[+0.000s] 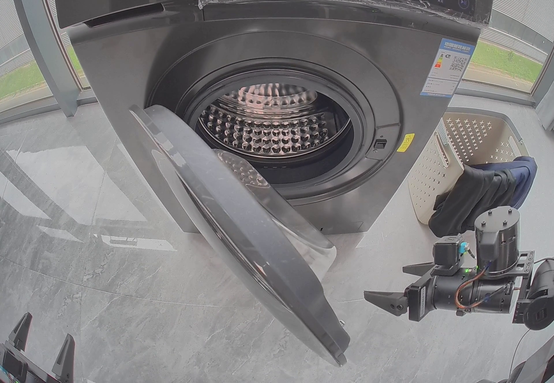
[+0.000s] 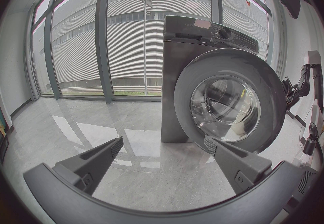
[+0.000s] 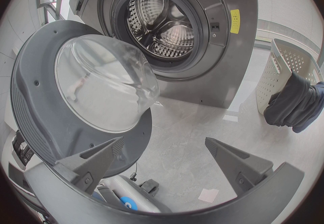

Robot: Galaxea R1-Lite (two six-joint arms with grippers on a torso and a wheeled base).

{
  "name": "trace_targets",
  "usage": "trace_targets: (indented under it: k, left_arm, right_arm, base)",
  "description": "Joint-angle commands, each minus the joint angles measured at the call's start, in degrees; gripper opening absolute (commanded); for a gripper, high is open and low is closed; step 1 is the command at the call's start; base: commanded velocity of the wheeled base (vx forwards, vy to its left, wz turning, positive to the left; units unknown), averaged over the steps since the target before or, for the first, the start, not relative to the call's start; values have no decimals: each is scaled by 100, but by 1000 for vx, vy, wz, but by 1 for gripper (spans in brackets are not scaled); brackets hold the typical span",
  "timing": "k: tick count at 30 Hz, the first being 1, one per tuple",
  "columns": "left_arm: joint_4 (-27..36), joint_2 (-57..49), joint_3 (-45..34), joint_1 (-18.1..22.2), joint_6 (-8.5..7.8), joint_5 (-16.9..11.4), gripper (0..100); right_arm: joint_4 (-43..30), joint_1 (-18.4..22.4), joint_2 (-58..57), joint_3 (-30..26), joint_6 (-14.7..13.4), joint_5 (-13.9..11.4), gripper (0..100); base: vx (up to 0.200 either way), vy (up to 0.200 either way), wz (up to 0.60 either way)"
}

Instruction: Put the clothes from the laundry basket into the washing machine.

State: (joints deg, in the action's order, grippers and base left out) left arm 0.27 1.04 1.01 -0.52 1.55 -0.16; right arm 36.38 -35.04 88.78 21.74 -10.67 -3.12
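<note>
The washing machine [image 1: 346,84] stands on the grey tiled floor [image 1: 86,228] in front of glazed walls. Its open door [image 1: 242,228] projects between the two hands. The laundry basket [image 1: 461,142] stands just beside the machine's right side, with dark clothes [image 1: 473,193] draped over its rim. The right hand [image 1: 388,283], near the basket, and the left hand [image 1: 46,329] both have their fingers spread and grip nothing.

The washer [image 1: 115,72] stands in the middle of the floor [image 1: 86,240]. Its door [image 1: 242,240] is swung out forward and to the left, and the drum [image 1: 271,124] lies behind the opening. The basket [image 1: 438,170] stands just right of the washer, with clothes [image 1: 473,196] draped over its near edge. The right gripper [image 1: 388,282] hangs in front of the basket, right of the door. The left gripper [image 1: 46,327] sits at the near left, well apart from the door.
</note>
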Motion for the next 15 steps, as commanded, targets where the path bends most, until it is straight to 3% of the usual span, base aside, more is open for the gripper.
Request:
trace_targets:
  k: [1, 6, 10, 15]
  left_arm:
    - [0, -16, -84, 0, 3, -2, 100]
    - [0, -16, -84, 0, 3, -2, 100]
    - [0, -16, -84, 0, 3, -2, 100]
    - [0, -16, -84, 0, 3, -2, 100]
  right_arm:
    - [1, -56, 201, 243, 3, 4, 100]
    - [19, -390, 500, 454, -137, 13, 100]
    - [19, -715, 561, 692, -489, 22, 100]
    - [19, -952, 587, 639, -551, 13, 100]
  base:
    - [0, 0, 0]
    - [0, 0, 0]
    - [0, 0, 0]
    - [0, 0, 0]
